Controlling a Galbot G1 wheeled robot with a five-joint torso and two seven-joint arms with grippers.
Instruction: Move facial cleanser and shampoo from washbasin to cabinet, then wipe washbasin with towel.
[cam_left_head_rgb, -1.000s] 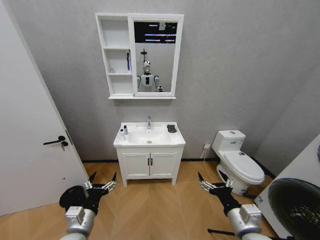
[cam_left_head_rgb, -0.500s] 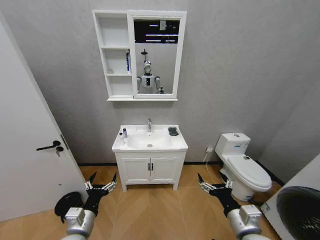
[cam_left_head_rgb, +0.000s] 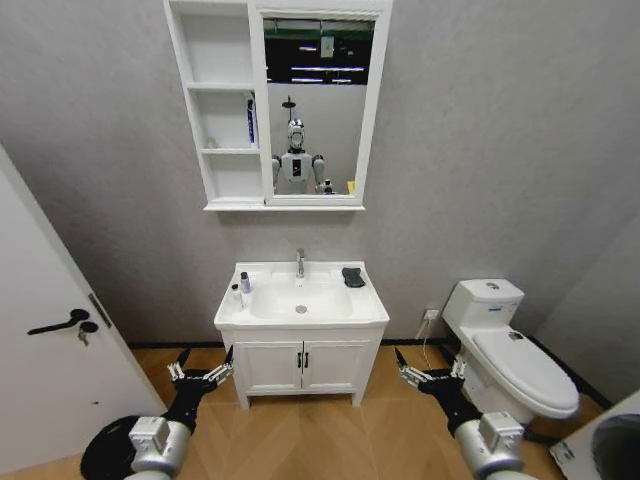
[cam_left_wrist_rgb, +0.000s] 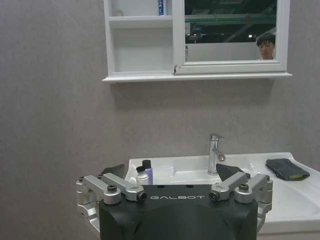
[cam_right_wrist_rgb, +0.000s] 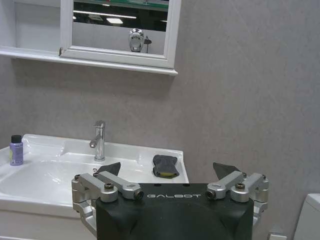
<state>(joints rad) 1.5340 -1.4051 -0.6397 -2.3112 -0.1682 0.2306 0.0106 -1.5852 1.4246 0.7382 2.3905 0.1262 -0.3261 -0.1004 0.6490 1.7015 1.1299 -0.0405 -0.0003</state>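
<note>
The white washbasin (cam_left_head_rgb: 372, 306) stands against the far wall, ahead of me, with a chrome faucet (cam_left_head_rgb: 299, 263) at its back. On its left rim stand two small bottles, a white one (cam_left_head_rgb: 236, 294) and a purple one with a black cap (cam_left_head_rgb: 245, 283); which is the facial cleanser and which the shampoo I cannot tell. The dark folded towel (cam_left_head_rgb: 353, 277) lies on the right rim. The cabinet (cam_left_head_rgb: 228, 100) hangs above, its shelves beside a mirror. My left gripper (cam_left_head_rgb: 205, 365) and right gripper (cam_left_head_rgb: 428, 368) are both open and empty, held low in front of the vanity, well short of the basin.
A white door (cam_left_head_rgb: 40, 380) with a black handle stands at the left. A toilet (cam_left_head_rgb: 520, 350) is at the right, with a washing machine corner (cam_left_head_rgb: 620, 450) beyond it. A two-door vanity (cam_left_head_rgb: 300, 368) carries the basin. A blue item (cam_left_head_rgb: 252, 120) stands on the cabinet's middle shelf.
The camera has moved closer to the washbasin, so basin, cabinet and toilet look larger and the door has slid left. Both grippers stay open in the same pose.
</note>
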